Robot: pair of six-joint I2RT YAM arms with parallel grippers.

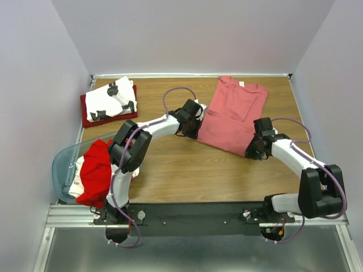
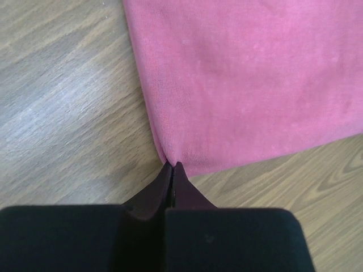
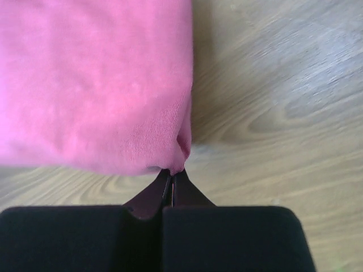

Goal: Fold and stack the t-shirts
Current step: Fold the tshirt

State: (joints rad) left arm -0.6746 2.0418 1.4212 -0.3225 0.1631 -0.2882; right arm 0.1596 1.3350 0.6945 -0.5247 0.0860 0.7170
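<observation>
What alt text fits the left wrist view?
The left gripper, jaws closed, pinches the near corner of a salmon-pink t-shirt, and the cloth puckers at the pinch. The shirt lies flat across the upper right of the view on a wood-grain table.

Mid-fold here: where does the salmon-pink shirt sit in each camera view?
Top external: salmon-pink shirt lies right of centre, toward the far edge.
Left wrist: shirt fills the upper right, corner pinched in the left end effector.
Right wrist: shirt fills the upper left, corner pinched in the right end effector.
Shared landmark: the wooden table under it.
</observation>
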